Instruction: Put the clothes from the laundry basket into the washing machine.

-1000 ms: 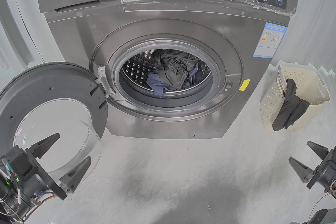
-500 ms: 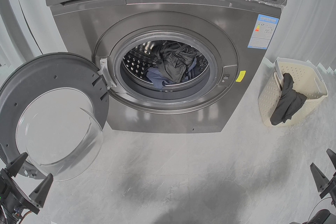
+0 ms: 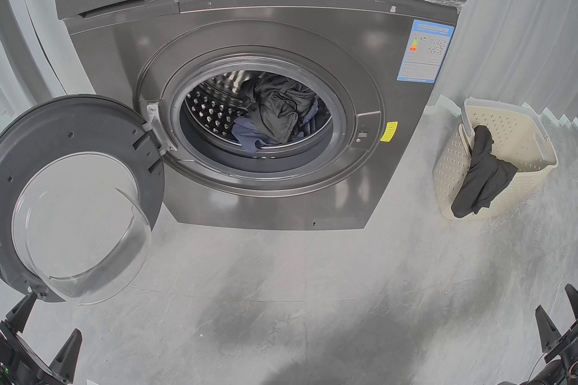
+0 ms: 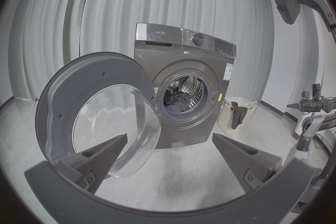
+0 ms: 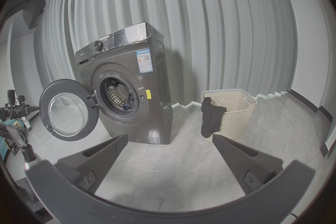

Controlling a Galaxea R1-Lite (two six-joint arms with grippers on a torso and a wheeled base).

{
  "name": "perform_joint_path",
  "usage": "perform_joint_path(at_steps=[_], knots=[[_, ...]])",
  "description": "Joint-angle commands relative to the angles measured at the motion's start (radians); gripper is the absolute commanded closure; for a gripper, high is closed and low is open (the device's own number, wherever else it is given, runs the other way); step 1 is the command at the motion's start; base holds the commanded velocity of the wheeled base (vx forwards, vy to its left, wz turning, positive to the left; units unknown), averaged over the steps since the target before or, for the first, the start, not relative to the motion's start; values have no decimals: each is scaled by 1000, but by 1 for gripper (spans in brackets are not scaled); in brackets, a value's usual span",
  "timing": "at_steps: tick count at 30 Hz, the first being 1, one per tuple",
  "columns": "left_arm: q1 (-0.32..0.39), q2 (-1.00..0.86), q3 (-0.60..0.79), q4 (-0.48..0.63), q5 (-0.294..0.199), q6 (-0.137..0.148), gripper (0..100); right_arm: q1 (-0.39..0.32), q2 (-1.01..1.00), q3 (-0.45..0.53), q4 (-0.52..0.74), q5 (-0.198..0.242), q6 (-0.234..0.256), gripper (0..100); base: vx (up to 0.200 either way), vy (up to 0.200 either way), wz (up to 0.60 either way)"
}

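Dark cloth point(image 3: 481, 175), limp and crumpled, hangs over the laundry basket's point(image 3: 518, 109) rim at the right of the frame. Since a second ago my view has swung towards it. The left gripper point(image 3: 53, 314) and right gripper point(image 3: 554, 297), both spread and empty, are in the bottom corners, so I judge this garment is next.

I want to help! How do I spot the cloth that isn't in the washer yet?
Find the big grey washer with its door open. On the floor at its right stands a cream basket with little holes. The dark cloth hangs over the basket's rim, spilling down the outside, unlike the clothes piled in the drum.
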Motion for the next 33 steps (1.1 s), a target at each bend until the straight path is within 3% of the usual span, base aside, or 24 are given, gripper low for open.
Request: perform_joint_path(at_steps=[1, 4, 5, 7, 9, 14, 19, 21, 27, 33], knots=[[81, -102, 17, 65, -11, 26, 0, -8, -35, 16, 75, -69, 5, 0, 0, -200, 0], [93, -102, 17, 68, -10, 29, 0, -20, -36, 16, 76, -71, 4, 0, 0, -200, 0], [173, -117, 17, 81, -21, 34, 0, -106, -69, 12, 90, -33, -24, 0, 0, -200, 0], [234, -151, 17, 133, -62, 66, 0, -129, -122, 16, 117, 35, -68, 0, 0, -100, 0], [236, -151, 17, 168, -90, 83, 0, -125, -122, 16, 119, 53, -76, 0, 0, 0, 0], [223, -172, 16, 163, -50, 72, 0, -123, -121, 16, 117, 52, -68, 0, 0, 0, 0], [210, -192, 10, 254, -10, 27, 0, -123, -121, 16, 117, 64, -75, 0, 0, 0, 0], [210, -192, 16, 237, -2, 9, 0, -122, -121, 16, 116, 63, -70, 0, 0, 0, 0], [210, -192, 16, 232, 21, 4, 0, -125, -119, 16, 119, 73, -88, 0, 0, 0, 0], [208, -192, 16, 232, 24, 4, 0, -123, -121, 16, 119, 70, -82, 0, 0, -200, 0]])
